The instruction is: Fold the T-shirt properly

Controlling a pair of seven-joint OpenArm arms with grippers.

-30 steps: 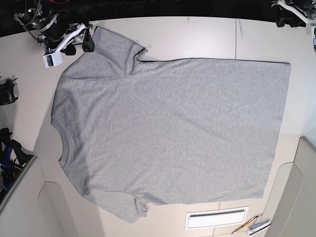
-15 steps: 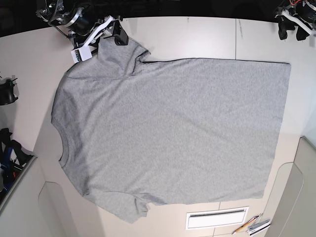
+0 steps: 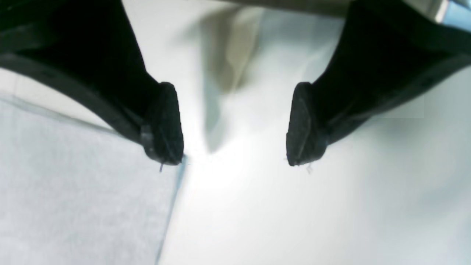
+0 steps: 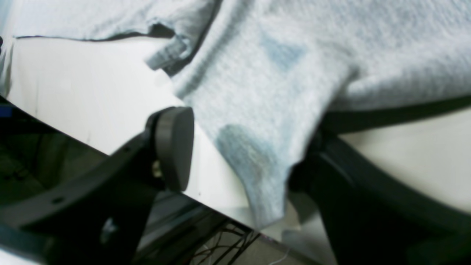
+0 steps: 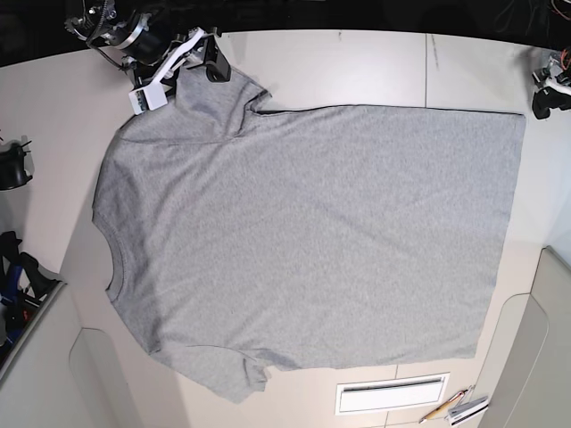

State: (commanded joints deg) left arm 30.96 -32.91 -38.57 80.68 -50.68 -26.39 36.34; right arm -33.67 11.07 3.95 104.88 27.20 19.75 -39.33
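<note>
The T-shirt [image 5: 303, 241] lies flat, plain side up, on my tabletop [image 5: 357, 67]. My right pincer [image 4: 235, 154] is spread around the upper sleeve's edge, seemingly not yet gripping. My left pincer [image 3: 235, 127] hangs spread beside the hem corner.

Looks like a robotics lab or test bench, not a home. Broad pale surface [image 5: 357, 62] built from jointed panels with visible seams and rounded cut-outs, edged by a dark surround. Robot arm [image 5: 134, 36] with bundled cables mounted at one far corner, a second arm [image 5: 549, 89] at the other. Slotted vent [image 5: 391, 393] set into the near edge, with a pencil [image 5: 443, 408] beside it. Loose wiring [image 4: 220, 246] visible beneath the surface edge in the right wrist view.
</note>
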